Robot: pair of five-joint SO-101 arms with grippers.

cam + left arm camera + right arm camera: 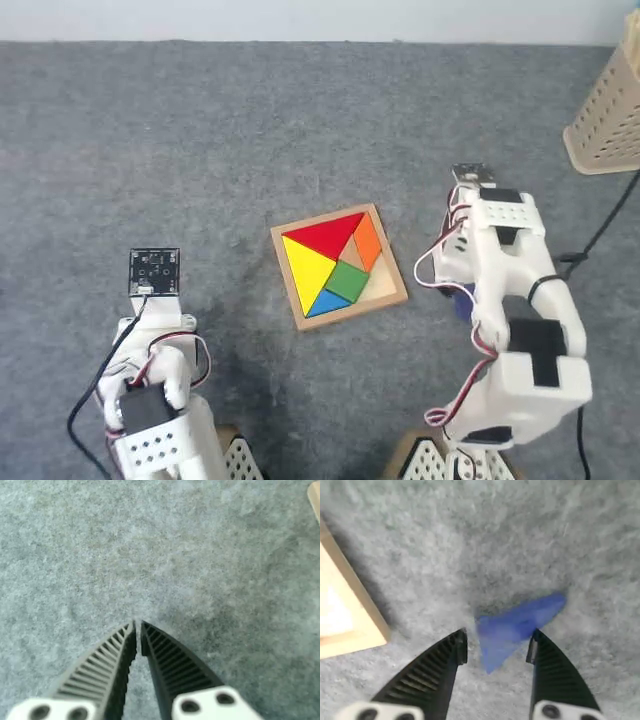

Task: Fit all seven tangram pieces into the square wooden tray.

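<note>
- Two arms are standing side by side at the near edge of a grey mat (200,140). The wooden tray (393,255) is lying between them, turned at an angle.
- Left arm is sitting folded back at the near left of the mat, well apart from the tray.
- Left gripper (137,626) is pointing down at bare mat. Its fingers are clenched, with the tips almost meeting, and it is grasping nothing.
- Right arm is extending forward just to the right of the tray, with its wrist bending down toward the mat.
- Right gripper (497,637) is hanging released, its fingers partly open and straddling the dark blue triangle (520,622).
- Dark blue triangle is lying flat on the mat, outside the tray and near its right corner.
- Red triangle (328,236), yellow triangle (306,270), orange piece (367,242), green square (347,281) and light blue triangle (328,303) are lying flat inside the tray.
- Tray corner nearest the right arm is showing bare wood.
</note>
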